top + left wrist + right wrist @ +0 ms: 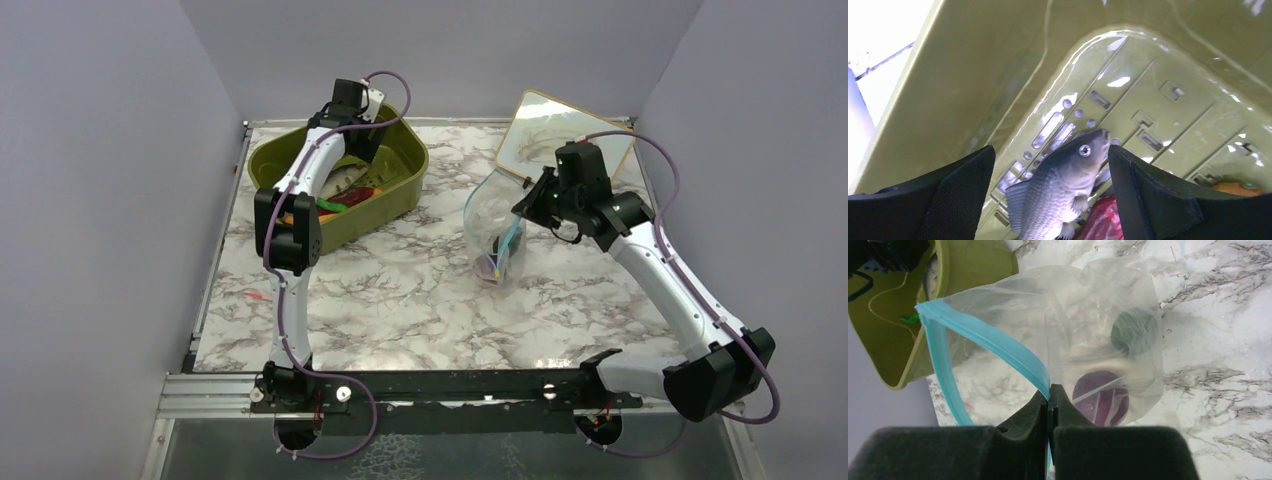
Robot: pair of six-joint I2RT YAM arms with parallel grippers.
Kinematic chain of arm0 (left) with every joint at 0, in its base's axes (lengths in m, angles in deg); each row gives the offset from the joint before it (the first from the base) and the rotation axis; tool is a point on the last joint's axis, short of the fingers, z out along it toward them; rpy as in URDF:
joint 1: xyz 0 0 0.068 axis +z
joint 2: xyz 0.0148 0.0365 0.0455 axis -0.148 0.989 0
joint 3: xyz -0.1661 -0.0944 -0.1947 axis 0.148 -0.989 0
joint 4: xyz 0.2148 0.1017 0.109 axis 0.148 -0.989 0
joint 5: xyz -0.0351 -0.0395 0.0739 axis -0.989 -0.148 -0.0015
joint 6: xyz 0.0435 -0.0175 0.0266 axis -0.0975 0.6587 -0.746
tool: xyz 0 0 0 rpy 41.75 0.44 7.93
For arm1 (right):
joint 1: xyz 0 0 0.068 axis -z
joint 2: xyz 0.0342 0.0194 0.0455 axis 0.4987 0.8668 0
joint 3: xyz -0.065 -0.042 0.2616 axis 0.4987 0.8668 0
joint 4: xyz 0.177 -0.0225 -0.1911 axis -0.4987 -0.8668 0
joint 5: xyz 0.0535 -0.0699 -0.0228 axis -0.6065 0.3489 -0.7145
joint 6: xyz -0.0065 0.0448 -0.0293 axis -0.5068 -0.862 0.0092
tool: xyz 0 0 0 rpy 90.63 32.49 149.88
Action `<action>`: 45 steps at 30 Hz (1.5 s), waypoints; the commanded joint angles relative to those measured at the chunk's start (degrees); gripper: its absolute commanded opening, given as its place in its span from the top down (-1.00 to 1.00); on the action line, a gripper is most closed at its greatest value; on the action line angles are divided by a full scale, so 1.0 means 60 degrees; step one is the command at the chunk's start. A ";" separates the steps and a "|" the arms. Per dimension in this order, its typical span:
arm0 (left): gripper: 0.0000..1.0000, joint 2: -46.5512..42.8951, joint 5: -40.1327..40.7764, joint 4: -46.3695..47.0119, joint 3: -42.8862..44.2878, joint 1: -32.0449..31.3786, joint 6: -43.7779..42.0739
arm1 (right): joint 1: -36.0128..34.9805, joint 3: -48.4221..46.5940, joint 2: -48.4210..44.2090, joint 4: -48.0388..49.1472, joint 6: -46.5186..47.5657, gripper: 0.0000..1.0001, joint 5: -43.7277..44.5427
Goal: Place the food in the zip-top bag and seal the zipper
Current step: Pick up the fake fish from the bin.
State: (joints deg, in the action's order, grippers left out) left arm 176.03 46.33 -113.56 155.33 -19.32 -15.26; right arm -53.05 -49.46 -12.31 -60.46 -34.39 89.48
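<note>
Right wrist view: the zip-top bag (1088, 325) hangs open in front of me. My right gripper (1049, 399) is clenched on the zipper (993, 342), both pads pressed together on the light blue strip at one spot of the mouth. The rest of the strip loops away to the left, so the mouth gapes. Low in the bag I see a purple onion (1100, 397) and, beyond it, a dark green round piece (1134, 331). A pale shape between them is too blurred for me to name.

From the top external view the bag stands right of the middle of the marble table (400, 300). Its bottom rests on the surface and its upper edge is held up by the right arm.

At the far left of the table sits the olive-green tub (400, 175). My left gripper (1050, 155) is down inside it, jaws released and spread wide. A grey toy fish (1058, 195) lies between the fingers, and I cannot tell whether either finger touches it. Just right of the fish is a red piece (1103, 220), and further right an orange piece (1235, 187) shows behind the finger.

Beyond the bag, at the far right, is a light panel with a wooden rim (560, 135). It leans rather than lying flat.
</note>
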 commanded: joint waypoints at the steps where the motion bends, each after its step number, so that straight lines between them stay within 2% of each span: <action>1: -0.68 -0.0008 0.0973 -0.0081 0.0091 0.0161 -0.0005 | 0.0059 -0.1392 0.0570 -0.1849 -0.0146 0.98 0.0572; 7: -0.68 -0.0372 -0.0214 0.0217 -0.1090 0.0161 -0.0382 | 0.0056 -0.2577 0.1389 -0.2345 0.0124 0.98 0.0491; 13: -0.78 -0.0414 0.0304 0.0499 -0.1788 0.0186 -0.0561 | 0.0051 -0.2969 0.2087 -0.2306 0.0277 0.98 0.0020; 18: -0.71 -0.0072 0.0099 0.0550 -0.1593 0.0241 -0.0605 | 0.0052 -0.3594 0.2543 -0.2333 0.0584 0.98 -0.0033; 24: -0.40 -0.0039 -0.0125 0.0574 -0.1574 0.0264 -0.0546 | 0.0047 -0.3664 0.2596 -0.2276 0.0652 0.98 -0.0021; 29: -0.04 -0.0149 -0.0372 0.0573 -0.1576 0.0251 -0.0561 | 0.0047 -0.3510 0.2473 -0.2314 0.0583 0.98 -0.0009; 41: 0.24 -0.0348 -0.0540 0.0549 -0.1418 0.0249 -0.0157 | 0.0048 -0.3496 0.2209 -0.2284 0.0455 0.98 -0.0116; 45: 0.26 -0.0551 -0.0598 0.0552 -0.1342 0.0249 0.0045 | 0.0059 -0.3440 0.1985 -0.2311 0.0391 0.98 -0.0232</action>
State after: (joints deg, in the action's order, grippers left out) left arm 176.06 44.56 -110.88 144.86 -17.99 -17.25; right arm -53.03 -70.22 2.88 -74.39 -31.62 89.59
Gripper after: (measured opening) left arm 0.521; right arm 0.014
